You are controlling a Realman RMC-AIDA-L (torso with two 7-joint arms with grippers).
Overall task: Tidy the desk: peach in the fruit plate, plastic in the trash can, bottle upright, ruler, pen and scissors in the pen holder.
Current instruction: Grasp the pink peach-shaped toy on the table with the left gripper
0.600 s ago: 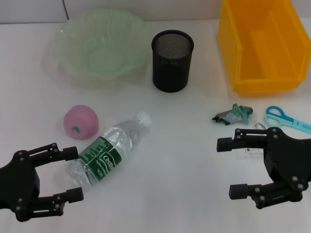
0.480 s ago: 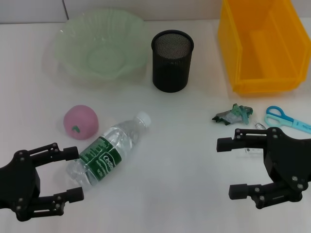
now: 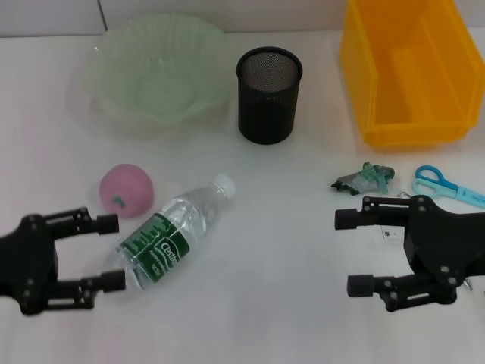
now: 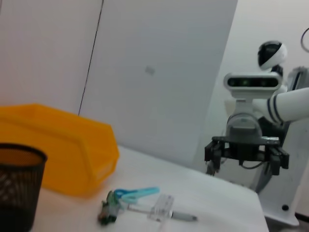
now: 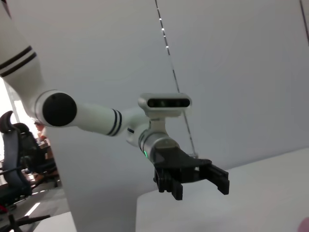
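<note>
Nearby, peach (image 3: pixel 126 192) just beside toppled bottle (image 3: pixel 168 232), left claw (image 3: pixel 106 252) alongside.

On my left wrist feed I see a pale wall (image 4: pixel 159 101) split by a thin dark vertical seam (image 4: pixel 91 55), with a small grey mark (image 4: pixel 150 71) on the panel beside it. On the right wrist feed, a grey partition (image 5: pixel 231 63) carries a slanted seam line (image 5: pixel 166 43) dotted with bright spots. A black office chair (image 5: pixel 12 154) stands at the picture's edge beyond it.
</note>
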